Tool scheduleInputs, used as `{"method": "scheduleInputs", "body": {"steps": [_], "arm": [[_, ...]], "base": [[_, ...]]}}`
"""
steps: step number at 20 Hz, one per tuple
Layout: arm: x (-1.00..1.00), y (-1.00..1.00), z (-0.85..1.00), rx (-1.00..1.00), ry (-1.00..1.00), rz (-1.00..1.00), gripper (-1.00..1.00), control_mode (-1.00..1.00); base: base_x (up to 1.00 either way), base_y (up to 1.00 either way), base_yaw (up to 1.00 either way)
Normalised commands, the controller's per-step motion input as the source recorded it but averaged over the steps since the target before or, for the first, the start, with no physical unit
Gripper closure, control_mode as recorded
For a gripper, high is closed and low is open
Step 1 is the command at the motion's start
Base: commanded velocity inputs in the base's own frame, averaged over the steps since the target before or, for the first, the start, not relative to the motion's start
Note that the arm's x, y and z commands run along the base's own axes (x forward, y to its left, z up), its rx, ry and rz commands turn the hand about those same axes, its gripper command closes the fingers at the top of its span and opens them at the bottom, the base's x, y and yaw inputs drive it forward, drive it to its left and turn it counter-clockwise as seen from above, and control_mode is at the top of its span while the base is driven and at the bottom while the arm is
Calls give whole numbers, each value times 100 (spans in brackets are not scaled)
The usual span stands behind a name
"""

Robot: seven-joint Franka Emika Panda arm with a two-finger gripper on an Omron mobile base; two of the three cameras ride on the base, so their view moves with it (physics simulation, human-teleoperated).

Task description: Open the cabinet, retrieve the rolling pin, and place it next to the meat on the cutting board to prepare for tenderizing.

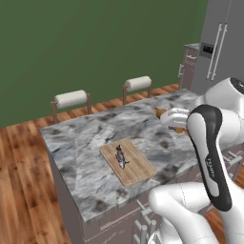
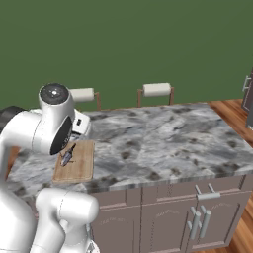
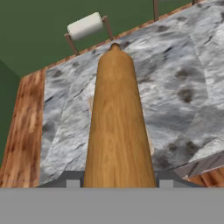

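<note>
Pincer (image 3: 118, 183) is clamped around the rolling pin (image 3: 117, 127), carrying it lengthwise above the marble surface (image 1: 90, 143) so it can go down beside the meat (image 1: 121, 157) on the cutting board (image 1: 135, 169).

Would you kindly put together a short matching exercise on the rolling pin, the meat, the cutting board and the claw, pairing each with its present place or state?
Things:
1. rolling pin
2. meat
3. cutting board
4. claw

Places or states:
A. lies flat on the marble island top
B. shut on the wooden cylinder
C. held in the air above the counter
D. rests on the wooden board

Pairs: 1-C, 2-D, 3-A, 4-B
</note>
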Motion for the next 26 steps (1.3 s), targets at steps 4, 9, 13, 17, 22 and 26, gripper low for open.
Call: {"method": "scheduleInputs", "body": {"steps": [4, 9, 13, 17, 22, 26], "arm": [[0, 0, -34, 0, 13, 2, 100, -100], [-4, 0, -24, 4, 0, 2, 100, -100], [0, 0, -37, 2, -9, 9, 100, -100], [1, 3, -49, 0, -10, 12, 100, -100], [17, 10, -46, -1, -1, 12, 100, -100], [18, 14, -26, -2, 1, 9, 100, -100]], "base": [[0, 0, 0], [0, 0, 0], [0, 0, 0], [0, 0, 0], [0, 0, 0], [0, 0, 0]]}}
